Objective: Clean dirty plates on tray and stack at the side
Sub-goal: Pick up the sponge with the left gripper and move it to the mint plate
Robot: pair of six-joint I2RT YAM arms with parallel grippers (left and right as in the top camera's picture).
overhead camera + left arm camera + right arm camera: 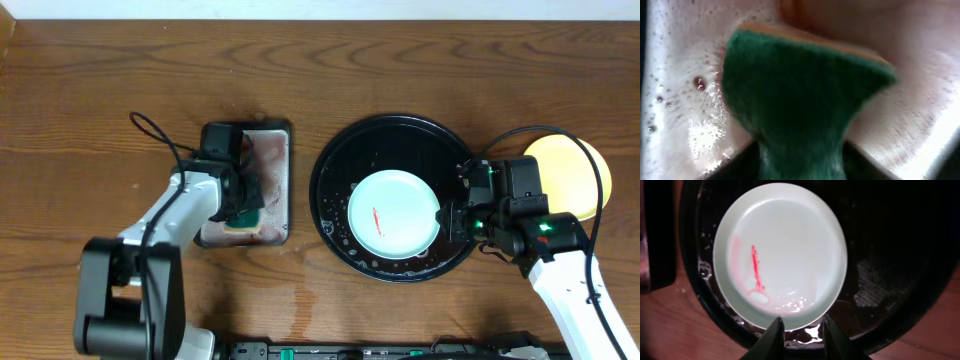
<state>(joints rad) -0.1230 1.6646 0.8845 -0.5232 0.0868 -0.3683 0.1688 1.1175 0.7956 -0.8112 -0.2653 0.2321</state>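
Overhead: plate (393, 212) clear of tray (400, 140) rim

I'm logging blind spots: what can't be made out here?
Yellow plate: overhead, right arm covers its left part.
Left end effector: wrist view, blurred sponge sits between its fingers.
Right end effector: wrist view, bottom edge cuts its fingers; contact with white plate unclear.

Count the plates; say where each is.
2. A pale red-streaked plate in the black tray; a yellow plate on the table beside it, partly behind the right arm. Others may be hidden.
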